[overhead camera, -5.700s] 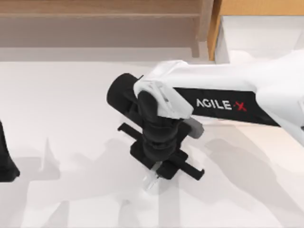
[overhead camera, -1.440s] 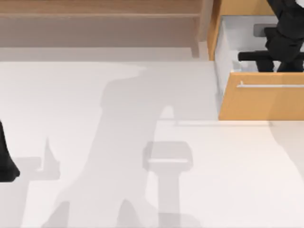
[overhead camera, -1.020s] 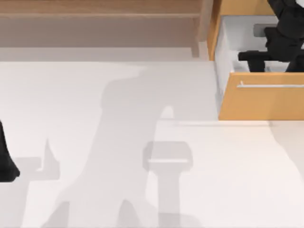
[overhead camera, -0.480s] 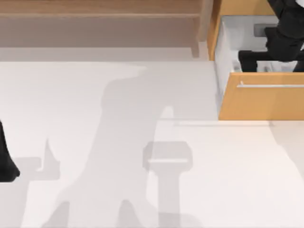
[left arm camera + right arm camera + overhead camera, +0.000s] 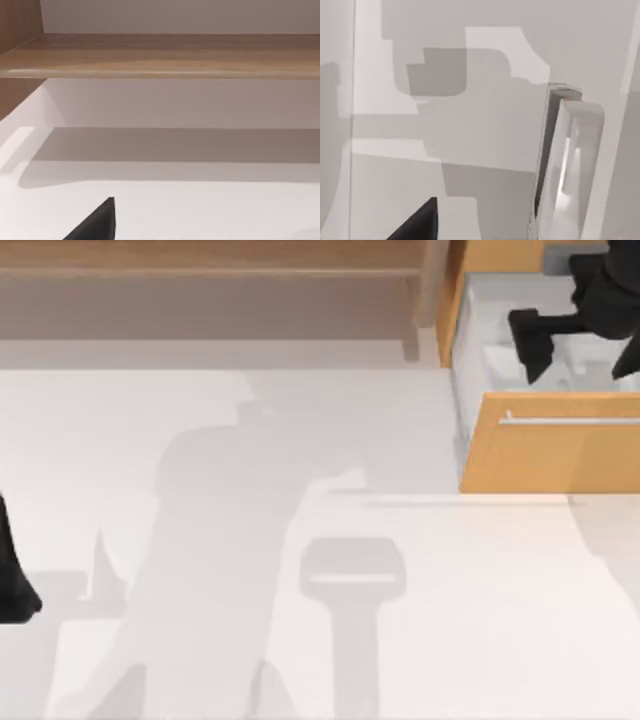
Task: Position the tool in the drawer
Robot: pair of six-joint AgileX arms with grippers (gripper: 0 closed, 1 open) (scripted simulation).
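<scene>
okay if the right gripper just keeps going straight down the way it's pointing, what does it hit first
Most likely the white floor of the drawer. The right gripper hangs over the open interior, and its wrist view shows the tool lying on that floor off to one side. Depth is hard to judge.

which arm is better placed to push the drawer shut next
Right, probably. Its hand hangs over the open orange-brown wooden drawer, where the slim silvery tool lies on the white floor. The left arm sits parked at the table's left edge.

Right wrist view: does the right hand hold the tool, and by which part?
Nothing is held. The right hand, open, is over the drawer; the tool lies inside, apart from its finger. Left arm parked at left.
</scene>
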